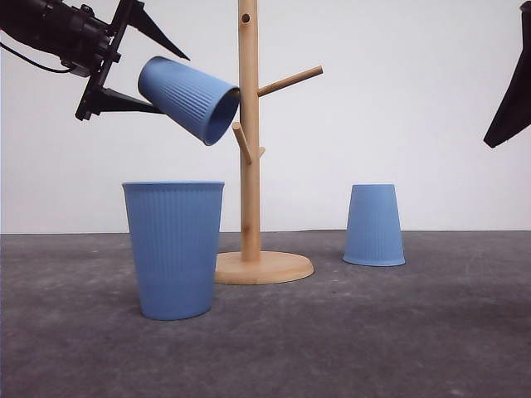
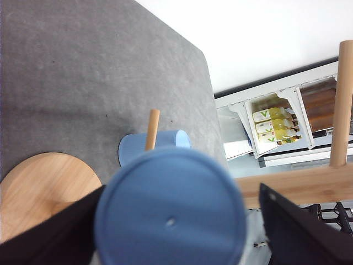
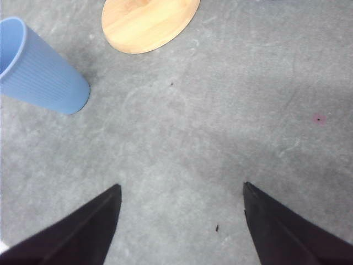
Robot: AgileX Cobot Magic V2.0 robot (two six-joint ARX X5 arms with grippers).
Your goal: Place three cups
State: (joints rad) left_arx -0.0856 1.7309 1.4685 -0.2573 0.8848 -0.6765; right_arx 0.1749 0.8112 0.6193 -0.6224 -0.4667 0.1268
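Note:
My left gripper (image 1: 170, 83) is shut on a light-blue ribbed cup (image 1: 187, 98), held tilted high up at the left. The cup's mouth sits right by the tip of the lower peg (image 1: 241, 141) of the wooden stand (image 1: 248, 99). In the left wrist view the cup's flat base (image 2: 171, 215) lies between my black fingers (image 2: 292, 229), with the peg (image 2: 151, 130) beyond it. A second cup (image 1: 174, 249) stands upright at the front left, also visible as the cup (image 3: 38, 72) in the right wrist view. A third cup (image 1: 374, 225) stands upside down at the right. My right gripper (image 3: 181, 186) hangs open over bare table, far right (image 1: 508, 112).
The stand's round wooden base (image 1: 265, 267) rests mid-table between the two standing cups. An upper peg (image 1: 290, 80) points right. The grey table (image 1: 373, 332) runs to a far edge, and shelving with bottles (image 2: 273, 124) lies beyond it.

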